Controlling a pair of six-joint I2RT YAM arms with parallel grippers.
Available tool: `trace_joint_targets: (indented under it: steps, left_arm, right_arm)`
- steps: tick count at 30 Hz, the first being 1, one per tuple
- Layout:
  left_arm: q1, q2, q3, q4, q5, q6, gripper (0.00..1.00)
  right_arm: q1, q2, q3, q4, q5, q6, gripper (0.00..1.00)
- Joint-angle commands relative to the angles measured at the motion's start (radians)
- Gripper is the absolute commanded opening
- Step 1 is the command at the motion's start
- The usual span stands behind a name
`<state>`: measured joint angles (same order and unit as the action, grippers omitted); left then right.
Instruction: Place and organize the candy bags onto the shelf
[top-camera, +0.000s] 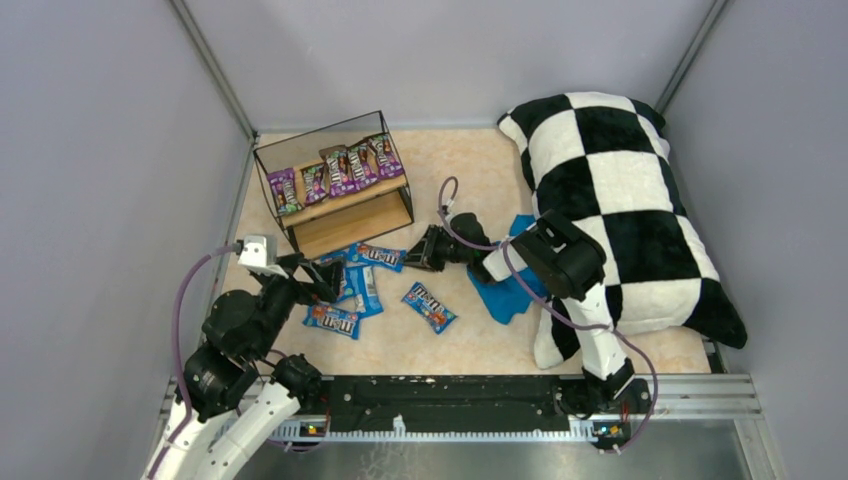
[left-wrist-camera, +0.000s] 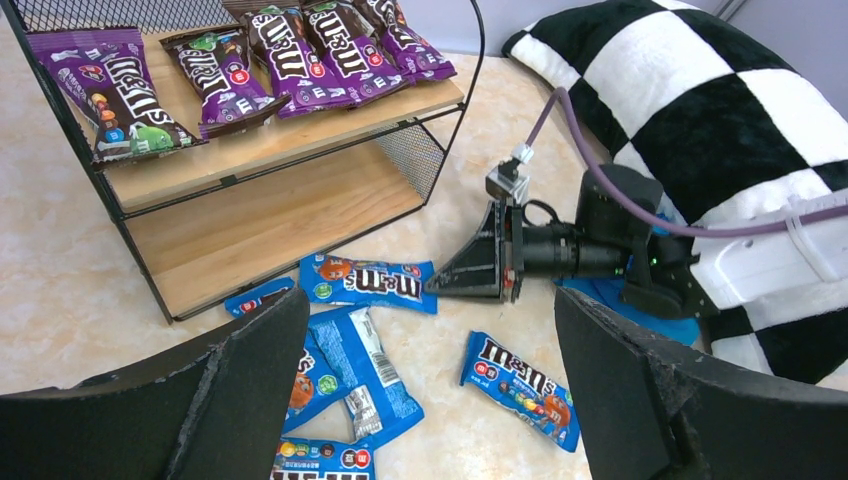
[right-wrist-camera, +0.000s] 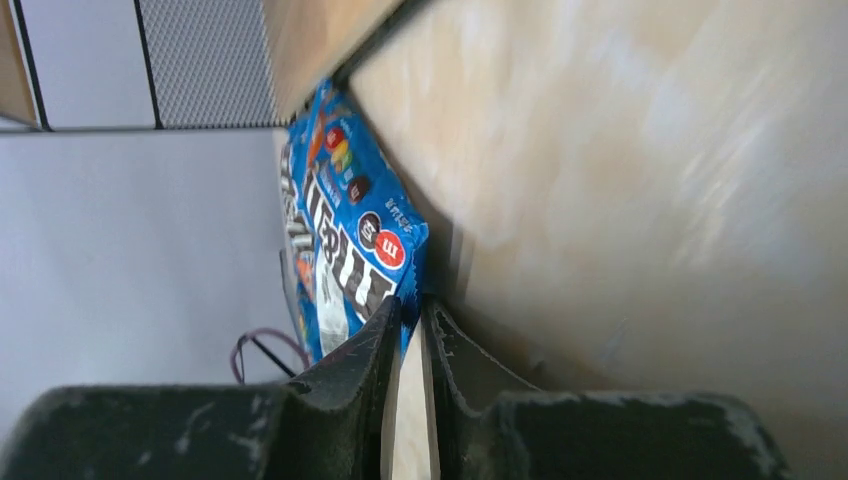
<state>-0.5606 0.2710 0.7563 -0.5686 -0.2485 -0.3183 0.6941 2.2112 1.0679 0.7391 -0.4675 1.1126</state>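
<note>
1. Just in front of the shelf (left-wrist-camera: 270, 225), the right gripper (right-wrist-camera: 412, 305) is down low, fingers nearly together at the end of a blue candy bag (left-wrist-camera: 365, 283). Can't tell whether it's pinched.
2. Also before the shelf, the left gripper (left-wrist-camera: 430, 310) hovers, fingers spread wide, holding nothing.
3. Purple candy bags (left-wrist-camera: 300, 50) line the shelf's top board, and more blue bags (left-wrist-camera: 350, 375) lie on the worktop (left-wrist-camera: 60, 290) in front of it.

Purple bags (top-camera: 340, 170), perhaps five, atop shelf (top-camera: 350, 228)
</note>
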Motion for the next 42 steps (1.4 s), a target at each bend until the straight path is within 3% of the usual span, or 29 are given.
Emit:
trace_joint_targets:
  steps: [1,5,19,27,32,42]
  left_arm:
    - [0.0,0.006,-0.009,0.05,0.002,0.008,0.98]
    - [0.0,0.008,-0.01,0.05,0.003,0.011,0.98]
    - [0.0,0.006,-0.01,0.048,-0.003,0.012,0.99]
    - [0.0,0.013,-0.011,0.049,-0.001,0.013,0.99]
    - [-0.001,0.01,-0.01,0.047,-0.001,0.013,0.98]
    - [-0.001,0.005,-0.012,0.053,0.013,0.015,0.98]
  right_arm:
    - [0.077,-0.069,-0.09,0.116,0.022,0.064,0.14]
    - [0.074,-0.077,-0.119,0.121,0.036,0.048,0.31]
    - [0.092,0.042,-0.012,0.154,0.117,0.158,0.35]
    - [0.123,0.081,0.05,0.127,0.165,0.252,0.2]
    - [0.124,0.042,0.006,0.185,0.188,0.292,0.01]
    - [0.125,-0.117,-0.192,0.454,0.3,0.42,0.0]
